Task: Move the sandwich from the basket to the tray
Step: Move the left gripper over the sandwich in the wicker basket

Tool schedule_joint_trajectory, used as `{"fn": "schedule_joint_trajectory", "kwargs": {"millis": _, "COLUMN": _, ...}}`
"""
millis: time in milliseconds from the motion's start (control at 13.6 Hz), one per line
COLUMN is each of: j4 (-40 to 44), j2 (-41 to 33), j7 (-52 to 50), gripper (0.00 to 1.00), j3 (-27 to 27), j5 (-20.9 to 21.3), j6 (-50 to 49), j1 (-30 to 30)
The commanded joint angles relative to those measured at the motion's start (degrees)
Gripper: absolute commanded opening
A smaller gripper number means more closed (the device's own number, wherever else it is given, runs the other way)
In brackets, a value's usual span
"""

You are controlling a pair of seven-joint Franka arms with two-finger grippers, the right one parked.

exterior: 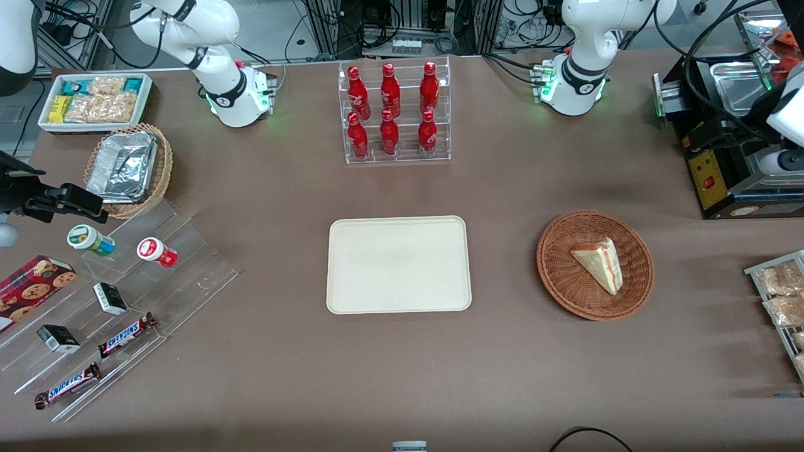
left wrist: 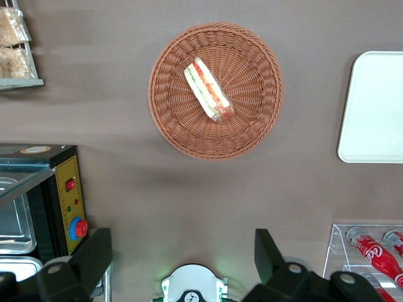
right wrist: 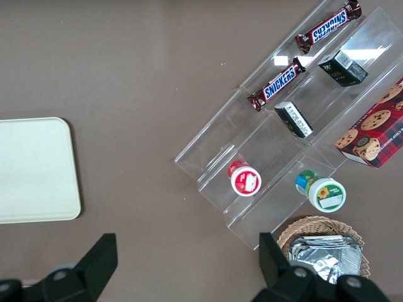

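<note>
1. Front view: one table (exterior: 402,376), one tray (exterior: 398,264) mid-table, bare; toward the working arm's end, one basket (exterior: 595,264), well apart from the tray.
2. One sandwich (exterior: 600,264) lies in the basket, long axis slanting across it.
3. Gripper (left wrist: 182,261) high above the table, jaws released, spread wide; sandwich (left wrist: 208,90) ahead of and below them.

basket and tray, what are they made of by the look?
Basket: woven wicker, reddish-brown, matte; the weave shows around the sandwich. Tray: smooth cream-white, probably plastic or melamine, with a faint sheen. The gripper hangs open, high above the table, beside the basket.
</note>
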Motion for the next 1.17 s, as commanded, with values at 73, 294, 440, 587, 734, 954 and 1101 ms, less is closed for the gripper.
{"fn": "schedule_joint_trajectory", "kwargs": {"millis": 73, "j4": -0.4, "j2": -0.4, "j7": 1.1, "gripper": 1.0, "j3": -0.7, "j5": 0.3, "j6": 0.2, "j1": 0.5}}
{"fn": "schedule_joint_trajectory", "kwargs": {"millis": 294, "j4": -0.5, "j2": 2.1, "j7": 0.0, "gripper": 1.0, "j3": -0.7, "j5": 2.2, "j6": 1.1, "j1": 0.3}}
{"fn": "schedule_joint_trajectory", "kwargs": {"millis": 440, "j4": -1.1, "j2": 4.7, "j7": -3.9, "gripper": 1.0, "j3": -0.6, "j5": 3.0, "j6": 3.9, "j1": 0.2}}
{"fn": "schedule_joint_trajectory", "kwargs": {"millis": 587, "j4": -5.2, "j2": 5.8, "j7": -10.5, "gripper": 1.0, "j3": -0.6, "j5": 3.0, "j6": 10.5, "j1": 0.1}}
{"fn": "schedule_joint_trajectory", "kwargs": {"millis": 734, "j4": -11.7, "j2": 6.2, "j7": -22.0, "gripper": 1.0, "j3": -0.7, "j5": 3.1, "j6": 18.8, "j1": -0.2}}
{"fn": "schedule_joint_trajectory", "kwargs": {"millis": 954, "j4": -18.5, "j2": 6.7, "j7": -34.6, "gripper": 1.0, "j3": -0.6, "j5": 1.2, "j6": 29.0, "j1": 0.1}}
{"fn": "schedule_joint_trajectory", "kwargs": {"millis": 1101, "j4": -24.1, "j2": 6.1, "j7": -43.1, "gripper": 1.0, "j3": -0.6, "j5": 0.6, "j6": 36.5, "j1": 0.1}}
